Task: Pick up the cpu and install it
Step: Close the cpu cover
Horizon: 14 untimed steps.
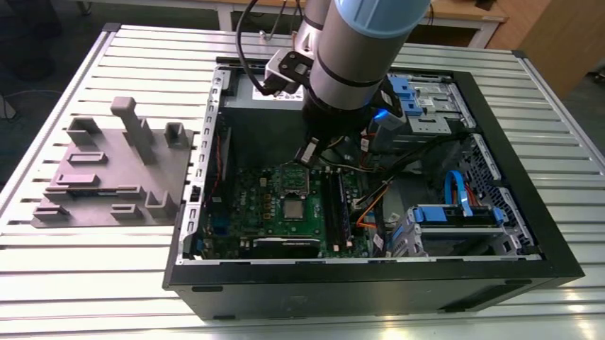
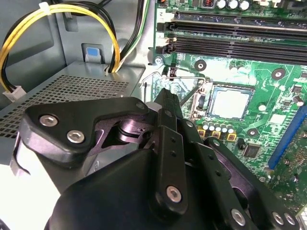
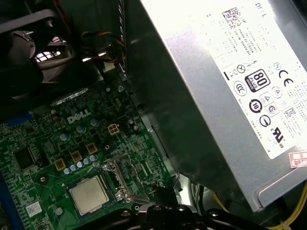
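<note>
The chip [image 2: 229, 103] sits in its slot while the gripper [image 2: 165, 103], fingers together, should lift straight, gently.

The small square silver-grey cpu [image 2: 229, 103] sits in the green motherboard [image 2: 268, 96], beyond the black gripper [image 2: 169, 103].

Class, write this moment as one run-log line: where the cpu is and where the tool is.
cpu: seated in motherboard socket, inside open case | tool: above board beside socket, apart from cpu | power supply: alongside
</note>
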Each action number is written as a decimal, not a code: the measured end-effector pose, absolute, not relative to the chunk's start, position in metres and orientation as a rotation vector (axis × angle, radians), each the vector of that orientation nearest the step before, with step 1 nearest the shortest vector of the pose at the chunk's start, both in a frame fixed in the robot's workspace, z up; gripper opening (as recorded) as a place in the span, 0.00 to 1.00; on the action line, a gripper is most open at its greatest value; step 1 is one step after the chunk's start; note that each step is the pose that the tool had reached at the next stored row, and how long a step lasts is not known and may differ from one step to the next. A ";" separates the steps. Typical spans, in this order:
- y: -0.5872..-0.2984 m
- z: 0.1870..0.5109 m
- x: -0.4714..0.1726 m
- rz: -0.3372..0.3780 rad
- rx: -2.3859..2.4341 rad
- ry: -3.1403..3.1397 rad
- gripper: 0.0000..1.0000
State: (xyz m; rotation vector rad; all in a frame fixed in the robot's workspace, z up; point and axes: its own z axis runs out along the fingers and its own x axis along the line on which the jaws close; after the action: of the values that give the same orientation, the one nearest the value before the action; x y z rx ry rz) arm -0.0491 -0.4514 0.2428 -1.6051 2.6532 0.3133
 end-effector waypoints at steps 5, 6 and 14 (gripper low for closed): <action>-0.452 0.243 -0.049 0.313 -1.606 2.653 0.11; -0.452 0.243 -0.049 0.313 -1.606 2.653 0.11; -0.456 0.243 -0.049 0.313 -1.606 2.653 0.11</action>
State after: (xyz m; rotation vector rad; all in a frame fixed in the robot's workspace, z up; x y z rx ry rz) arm -0.0491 -0.4556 0.2429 -1.6056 2.6531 0.3131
